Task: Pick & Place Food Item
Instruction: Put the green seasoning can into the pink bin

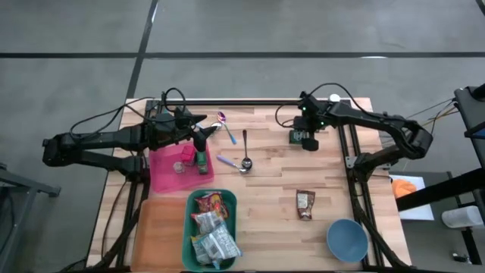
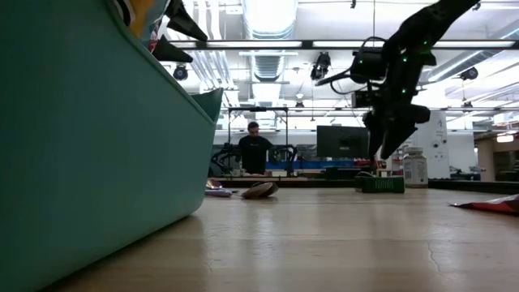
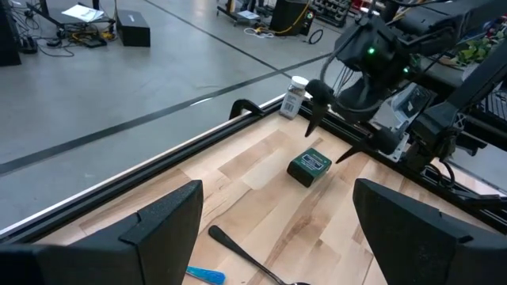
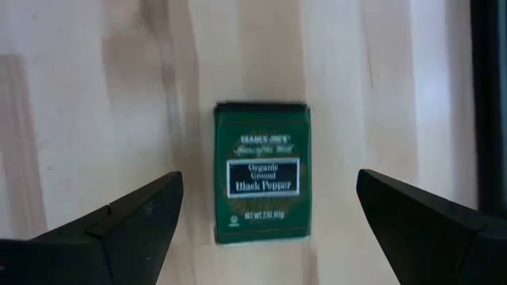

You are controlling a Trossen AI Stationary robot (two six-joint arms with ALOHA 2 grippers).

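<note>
A dark green pepper tin (image 4: 262, 172) with a white-lettered black label lies on pale wood table (image 4: 79, 119).

Bare wood is lying all around the pepper tin (image 1: 300, 138) at upper centre-right; the table rail (image 1: 258, 101) is bordering it above.

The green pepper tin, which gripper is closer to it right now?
Right. The right gripper hangs open just above the pepper tin, not touching it. The left gripper waits open across the table, over the pink tray.
</note>
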